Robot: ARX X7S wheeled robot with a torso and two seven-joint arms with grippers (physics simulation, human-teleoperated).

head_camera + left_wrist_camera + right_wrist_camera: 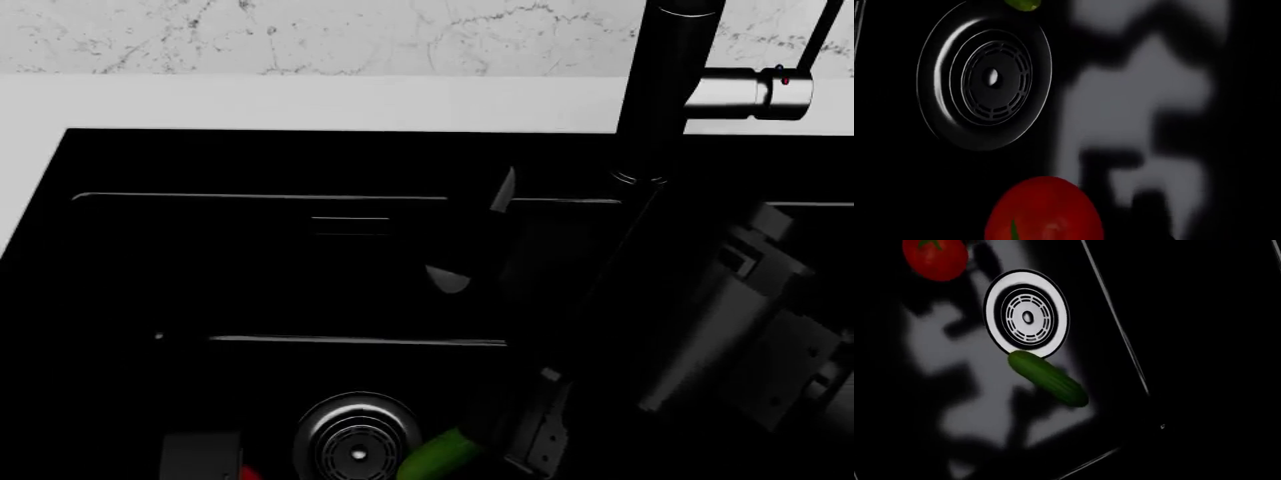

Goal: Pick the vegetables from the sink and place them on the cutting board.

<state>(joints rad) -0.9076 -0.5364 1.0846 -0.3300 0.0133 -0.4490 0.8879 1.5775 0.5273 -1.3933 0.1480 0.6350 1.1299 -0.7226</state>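
The red tomato (1044, 210) lies on the black sink floor (1141, 100), close under the left wrist camera, beside the round metal drain (984, 75). In the head view only a red sliver of the tomato (248, 472) shows, next to the grey end of my left arm (200, 458). The dark green cucumber (1047, 378) lies flat with one end touching the drain's rim (1026, 316). It also shows as the cucumber (438, 455) in the head view, right of the drain (356, 440). My right arm (747, 330) reaches down into the basin. Neither wrist view shows fingers. The cutting board is out of view.
The tall black faucet (661, 90) with its steel lever (741, 92) rises at the back right, over my right arm. The sink's dividing wall (354, 342) and white counter (334, 100) lie beyond. A marble backsplash (334, 35) stands behind.
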